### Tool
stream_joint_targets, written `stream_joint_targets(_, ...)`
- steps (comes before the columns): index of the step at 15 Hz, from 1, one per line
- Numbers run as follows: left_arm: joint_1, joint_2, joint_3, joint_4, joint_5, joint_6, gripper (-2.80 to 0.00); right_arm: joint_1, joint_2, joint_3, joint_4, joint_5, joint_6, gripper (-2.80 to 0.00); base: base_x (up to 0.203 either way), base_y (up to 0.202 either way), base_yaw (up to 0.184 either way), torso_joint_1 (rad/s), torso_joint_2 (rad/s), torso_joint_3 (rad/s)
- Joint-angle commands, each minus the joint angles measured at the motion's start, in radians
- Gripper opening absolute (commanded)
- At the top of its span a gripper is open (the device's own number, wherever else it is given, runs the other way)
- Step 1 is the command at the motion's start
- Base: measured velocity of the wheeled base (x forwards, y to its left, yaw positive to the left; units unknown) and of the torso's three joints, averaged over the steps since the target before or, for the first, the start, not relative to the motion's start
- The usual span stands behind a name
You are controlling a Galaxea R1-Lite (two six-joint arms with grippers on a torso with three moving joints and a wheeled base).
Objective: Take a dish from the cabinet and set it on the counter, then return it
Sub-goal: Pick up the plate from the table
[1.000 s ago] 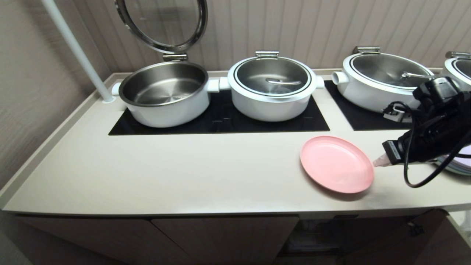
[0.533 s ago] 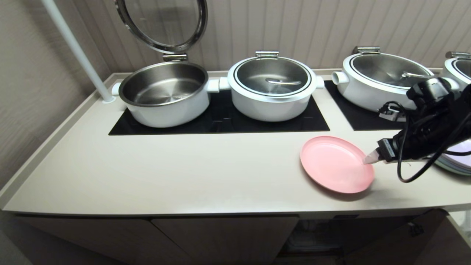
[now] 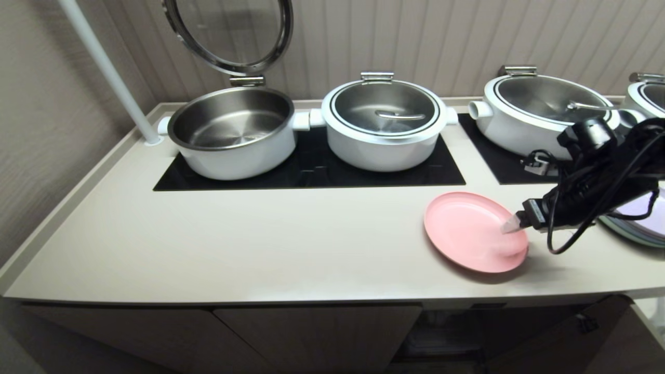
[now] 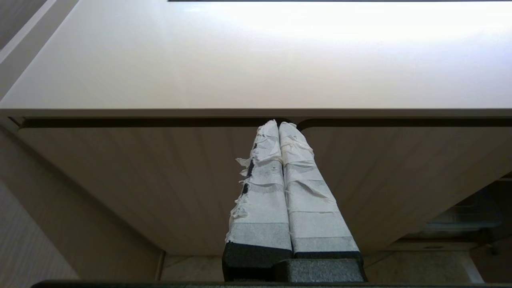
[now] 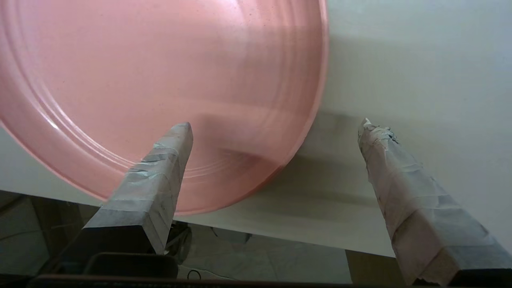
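The right gripper (image 5: pixel 276 124) has spread its fingers apart and advanced over the near rim of the round, shallow pink plastic dish (image 3: pixel 470 231) lying flat on the smooth cream-beige table (image 3: pixel 260 244), apparently straddling it to regrasp for return. The left gripper (image 4: pixel 279 125) hangs pressed together by the beige cabinet (image 4: pixel 140 172).

The dish (image 5: pixel 160 72) looks like smooth matt pink plastic, with faint moulded rings under the right gripper's (image 5: pixel 276 128) spread fingers (image 5: pixel 160 172), which are wrapped in wrinkled whitish tape. The counter (image 3: pixel 260 244) is smooth, cream, softly sheened. Beyond the left gripper's (image 4: pixel 280 126) frayed taped fingertips, the cabinet (image 4: pixel 120 180) shows matt, finely grained wood-look doors. The pots (image 3: pixel 384 124) are glossy white with brushed steel.
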Motion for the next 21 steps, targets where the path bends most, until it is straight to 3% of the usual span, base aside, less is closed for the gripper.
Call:
stream_joint_targets(1,0.000,0.000,0.000,0.000,0.000,-0.001,-2.80,0.003,0.034,-0.015,0.000,-0.015,-0.002,0.00,0.000,0.000,0.000,0.000,0.00,0.000)
stream_joint_targets(11,0.000,0.000,0.000,0.000,0.000,0.000,-2.80,0.010,0.105,-0.036,-0.113,-0.015,0.004,0.00,0.000,0.000,0.000,0.000,0.00,0.000)
stream_joint_targets(21,0.000,0.000,0.000,0.000,0.000,0.000,-2.80,0.017,0.115,-0.042,-0.117,-0.025,0.013,0.00,0.000,0.000,0.000,0.000,0.00,0.000)
